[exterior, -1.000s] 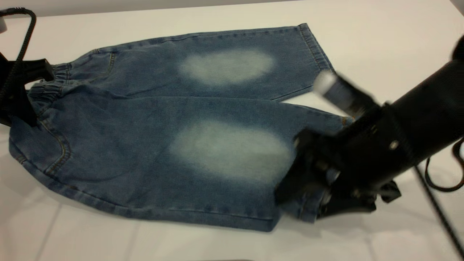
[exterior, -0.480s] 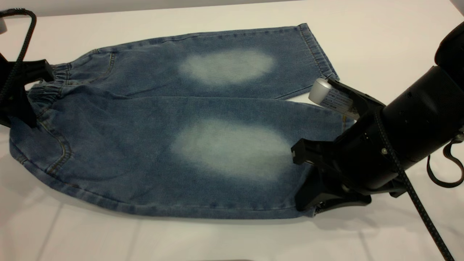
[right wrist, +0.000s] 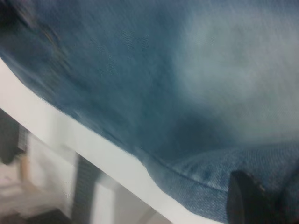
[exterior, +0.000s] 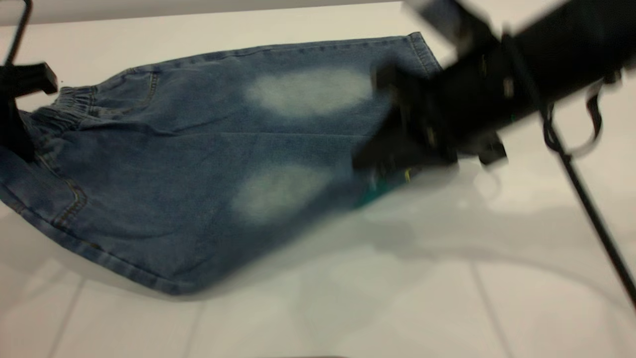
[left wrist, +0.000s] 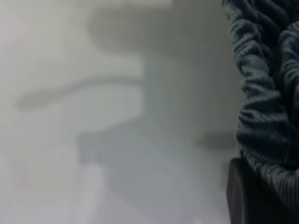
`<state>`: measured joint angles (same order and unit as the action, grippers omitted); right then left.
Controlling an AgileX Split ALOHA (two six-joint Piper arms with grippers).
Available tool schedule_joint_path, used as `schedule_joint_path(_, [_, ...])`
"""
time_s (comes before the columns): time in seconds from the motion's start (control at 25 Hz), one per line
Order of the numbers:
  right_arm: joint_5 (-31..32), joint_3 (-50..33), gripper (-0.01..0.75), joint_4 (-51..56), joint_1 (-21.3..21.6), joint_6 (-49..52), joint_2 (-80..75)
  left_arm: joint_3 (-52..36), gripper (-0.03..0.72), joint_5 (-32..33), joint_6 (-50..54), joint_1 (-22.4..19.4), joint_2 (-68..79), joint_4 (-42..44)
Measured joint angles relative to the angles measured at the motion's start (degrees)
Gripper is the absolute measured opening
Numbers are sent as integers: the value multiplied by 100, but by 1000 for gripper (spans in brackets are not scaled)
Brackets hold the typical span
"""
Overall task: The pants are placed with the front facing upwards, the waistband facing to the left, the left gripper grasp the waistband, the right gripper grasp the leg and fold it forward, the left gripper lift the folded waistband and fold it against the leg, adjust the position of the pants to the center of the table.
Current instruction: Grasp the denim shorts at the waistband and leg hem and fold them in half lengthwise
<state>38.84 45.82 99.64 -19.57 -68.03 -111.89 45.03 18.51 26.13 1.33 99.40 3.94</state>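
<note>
white surface [exterior: 348, 308] under the pants [exterior: 174, 164]. right gripper [exterior: 392, 149] fingers pinch the leg [exterior: 278, 194] (lifted, mid-fold); left gripper [exterior: 20, 119] fingers clamp the waistband [left wrist: 266, 93]. next, lay it flat.

- pants [exterior: 164, 164]: blue denim cloth, matt, woven grain, pale faded ovals
- waistband [left wrist: 266, 93]: gathered, ribbed denim
- worktop [exterior: 397, 298]: white, smooth, faint sheen
- right pincer [exterior: 392, 149]: black, matt housing

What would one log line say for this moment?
left pincer: shut on waistband | right pincer: shut on leg, lifting it over pants | table: fold underway
</note>
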Motion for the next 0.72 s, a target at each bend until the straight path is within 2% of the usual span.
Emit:
schedule_joint_path(0.16, [327,552,34,-37,285,421,-117,185,98,277,2,0,-67,-553])
schedule_joint_path(0.28, [348,994,34,-57,446,687,-278,434,98,273,2,0,-67,-890])
schedule_joint_path(0.6, [370,2250,34,252,821,1159,-1097,870,98,-421,252,0,247,-1710])
schedule_joint_path(0.72, [370,2726,34,298,892,1320,-1441,941,98,-684,288,0,546,-2291])
